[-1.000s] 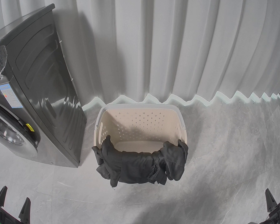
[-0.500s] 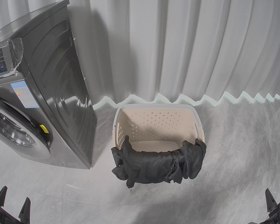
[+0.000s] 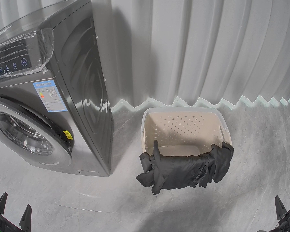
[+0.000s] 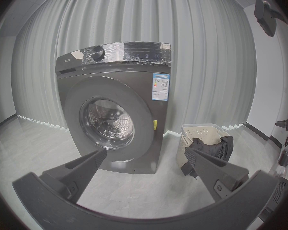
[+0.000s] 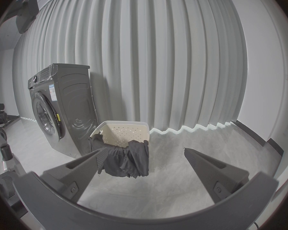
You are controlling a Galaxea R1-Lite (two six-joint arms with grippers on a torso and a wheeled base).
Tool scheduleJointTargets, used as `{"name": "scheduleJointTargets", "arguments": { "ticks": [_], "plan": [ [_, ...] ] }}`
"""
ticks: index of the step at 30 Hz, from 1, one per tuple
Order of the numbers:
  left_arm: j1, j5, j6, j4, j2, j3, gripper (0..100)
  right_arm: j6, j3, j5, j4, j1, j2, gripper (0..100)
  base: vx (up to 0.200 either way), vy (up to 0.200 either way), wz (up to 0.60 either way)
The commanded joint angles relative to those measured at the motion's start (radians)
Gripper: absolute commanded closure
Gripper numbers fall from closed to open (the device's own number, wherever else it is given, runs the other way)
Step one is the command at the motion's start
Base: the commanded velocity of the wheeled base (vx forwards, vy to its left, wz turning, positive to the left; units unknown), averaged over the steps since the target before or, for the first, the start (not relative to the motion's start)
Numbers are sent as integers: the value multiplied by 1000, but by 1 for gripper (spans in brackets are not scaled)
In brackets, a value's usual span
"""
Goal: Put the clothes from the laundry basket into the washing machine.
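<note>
A cream laundry basket (image 3: 183, 111) (image 4: 201, 131) (image 5: 124, 125) stands on the grey floor before the curtain. A dark grey garment (image 3: 183, 171) (image 4: 211, 150) (image 5: 124, 160) hangs over its near rim. Left of it stands the dark grey washing machine (image 3: 54, 91) (image 4: 118, 90) (image 5: 67, 96), its round glass door (image 3: 25, 134) (image 4: 107, 123) closed. My left gripper (image 3: 13, 207) (image 4: 145, 154) is low at the near left, open and holding nothing. Low at the near right my right gripper (image 3: 288, 198) (image 5: 144, 154) also stands open and holds nothing. Both are well short of the basket.
A pleated white curtain (image 3: 199, 42) closes off the back behind machine and basket. Grey marble-look floor (image 3: 87, 203) lies open between me and both. Plastic film (image 3: 38, 52) covers part of the machine's control panel.
The whole head view has swung leftward: machine and basket now sit further right in the picture, with more of the machine's front showing. Both grippers are still open, and the garment lies as before.
</note>
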Motion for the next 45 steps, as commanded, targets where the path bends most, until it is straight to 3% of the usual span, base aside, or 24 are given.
{"name": "scheduleJointTargets", "arguments": {
  "ticks": [1, 37, 45],
  "plan": [
    [0, 0, 0, 0, -18, 16, 0, 0, 12, 0, 0, 1, -16, 0, 0, 200, 0],
    [0, 0, 0, 0, -18, 16, 0, 0, 12, 0, 0, 1, -16, 0, 0, 200, 0],
    [0, 0, 0, 0, -18, 16, 0, 0, 12, 0, 0, 1, -16, 0, 0, 0, 0]
  ]
}}
